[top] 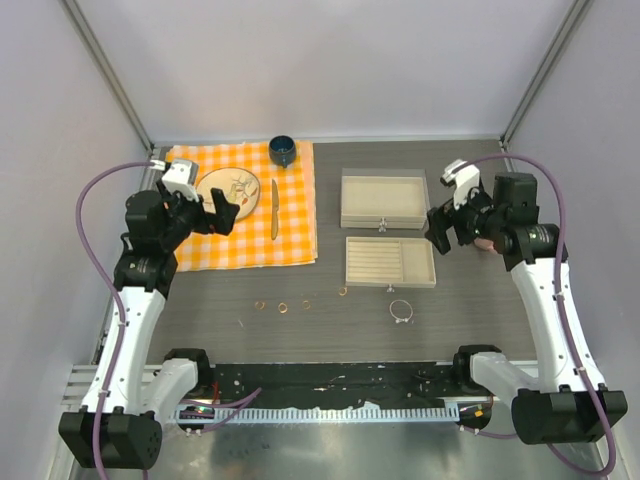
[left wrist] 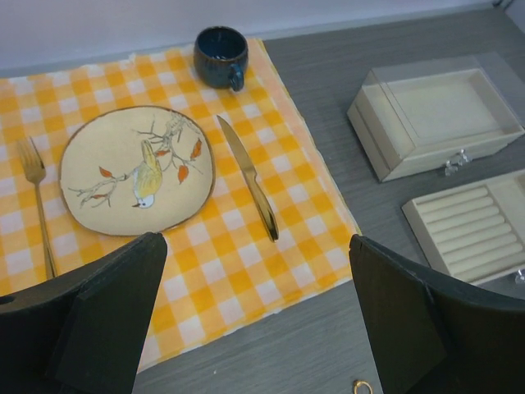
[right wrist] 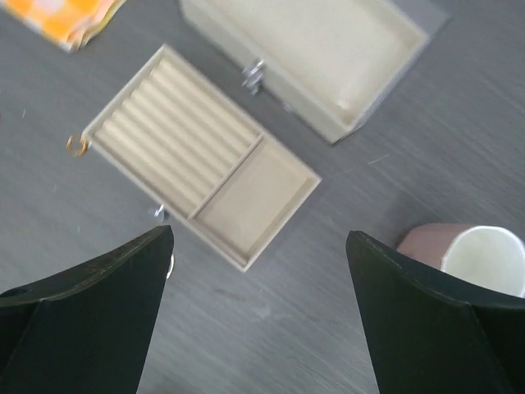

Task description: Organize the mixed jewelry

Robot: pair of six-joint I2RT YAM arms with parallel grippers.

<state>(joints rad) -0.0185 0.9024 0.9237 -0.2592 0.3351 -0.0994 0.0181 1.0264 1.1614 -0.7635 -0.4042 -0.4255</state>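
Claws on both arms stand wide open and hold nothing: the left claw hangs over the orange cloth, the right claw just right of the slotted tray. Small gold rings and one silver hoop lie on the table in front of that tray, apart from both claws. The rings are tiny and flat, so a big finger may push one away or miss it, or bump the tray or the cup.
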